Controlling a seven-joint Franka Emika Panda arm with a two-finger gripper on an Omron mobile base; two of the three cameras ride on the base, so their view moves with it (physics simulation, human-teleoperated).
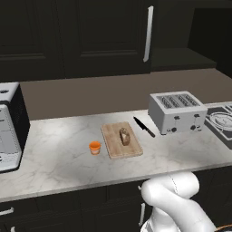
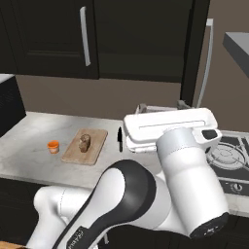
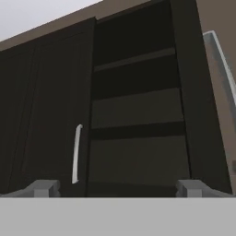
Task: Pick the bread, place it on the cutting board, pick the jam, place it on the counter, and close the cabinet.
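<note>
**Cabinet door standing open ahead of an empty gripper**

Kitchen counter (image 1: 63, 154) of pale marbled stone is running across the room beneath the dark upper cabinet (image 3: 138, 110). On it, the bread (image 1: 124, 136) is resting on the cutting board (image 1: 113, 147), and the jam (image 1: 94, 147) is standing on the stone just beside the board, at its 9 o'clock in the left base view and apart from it. A black knife (image 1: 144, 127) is lying at the board's 2 o'clock, with a silver toaster (image 1: 174, 112) beyond it. Judging by this layout, both placing steps are done and only the closing step is pending.

In the hand view, the gripper (image 3: 117, 188) is pointing up into the open compartment, its fingertips (image 3: 42, 188) spread nearly to full width and holding nothing. Bare shelves are showing at 12 o'clock. The closed neighbouring door, with its vertical silver handle (image 3: 76, 154), is sitting at 10 o'clock. The open door (image 3: 221, 78) is projecting edge-on at 2 o'clock, its long axis running near-vertical, tilted slightly in this view.

The coming move is turning on that relation: the door is lying to the right of the fingers, so it likely needs approaching from its far face and pushing toward 9 o'clock. Whether contact is possible from the present pose cannot be told.
</note>
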